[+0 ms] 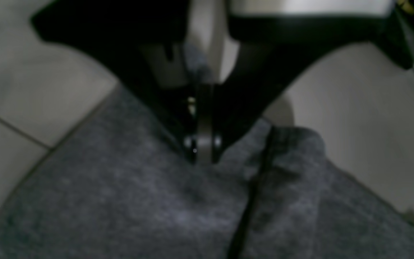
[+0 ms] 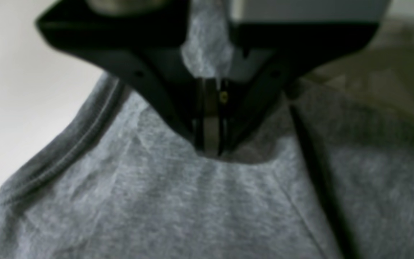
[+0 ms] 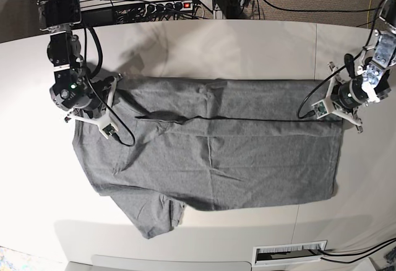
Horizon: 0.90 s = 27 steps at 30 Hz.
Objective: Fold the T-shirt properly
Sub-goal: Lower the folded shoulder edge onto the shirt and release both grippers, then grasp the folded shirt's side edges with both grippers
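Base view shows the T-shirt (image 3: 210, 153) spread across the table (image 3: 247, 48), its far long edge already turned over toward the middle, one sleeve (image 3: 151, 212) sticking out at the near side. The right pincer (image 3: 111, 125) sits at the collar end of that turned-over band; the left pincer (image 3: 331, 107) sits at the hem end, well apart from it along the same fold line.

From the right wrist view, the right pincer (image 2: 210, 149) is clenched on the cloth: its jaws meet with grey fabric bunched up between them, and the ribbed seam (image 2: 67, 147) curves off just beside it. From the left wrist view, the left pincer (image 1: 201, 154) is likewise clenched on the T-shirt, a pinch of fabric rising between the jaws, a dark fold crease (image 1: 253, 187) just beside it and bare table beyond.

As a judgement: the shirt is light, soft and limp, neither fragile nor slippery. It will sag and drag between the two holds, and any slack will wrinkle. Thin pinches can slip or catch only one layer, so the best holds are at hemmed or seamed edges, near the corners of the folded band, both layers together, kept taut between the pincers.
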Each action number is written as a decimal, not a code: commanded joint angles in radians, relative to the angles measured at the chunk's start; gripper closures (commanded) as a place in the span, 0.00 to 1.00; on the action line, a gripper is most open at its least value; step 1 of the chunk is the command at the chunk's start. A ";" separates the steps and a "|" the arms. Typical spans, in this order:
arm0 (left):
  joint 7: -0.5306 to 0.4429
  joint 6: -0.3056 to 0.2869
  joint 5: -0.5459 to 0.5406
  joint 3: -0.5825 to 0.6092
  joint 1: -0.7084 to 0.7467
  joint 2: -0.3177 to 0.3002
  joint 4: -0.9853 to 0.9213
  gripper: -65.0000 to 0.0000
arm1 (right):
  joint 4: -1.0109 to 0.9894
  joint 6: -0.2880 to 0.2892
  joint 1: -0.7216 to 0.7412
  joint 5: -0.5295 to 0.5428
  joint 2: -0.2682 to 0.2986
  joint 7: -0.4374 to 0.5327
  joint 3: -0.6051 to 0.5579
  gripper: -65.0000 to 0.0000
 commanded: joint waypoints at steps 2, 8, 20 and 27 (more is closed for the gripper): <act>0.057 -0.079 -0.008 0.009 0.055 -0.036 -0.010 1.00 | -0.011 0.013 -0.035 -0.012 0.031 -0.100 -0.003 1.00; 0.055 -0.078 -0.008 0.009 0.167 -0.092 -0.010 1.00 | -0.010 0.013 -0.085 0.056 0.086 -0.144 -0.003 1.00; 0.111 -0.074 -0.041 0.009 0.375 -0.160 0.106 1.00 | 0.060 0.013 -0.229 0.095 0.106 -0.185 -0.002 1.00; 0.214 -0.074 -0.042 0.009 0.415 -0.159 0.186 1.00 | 0.174 0.013 -0.344 0.086 0.106 -0.185 -0.002 1.00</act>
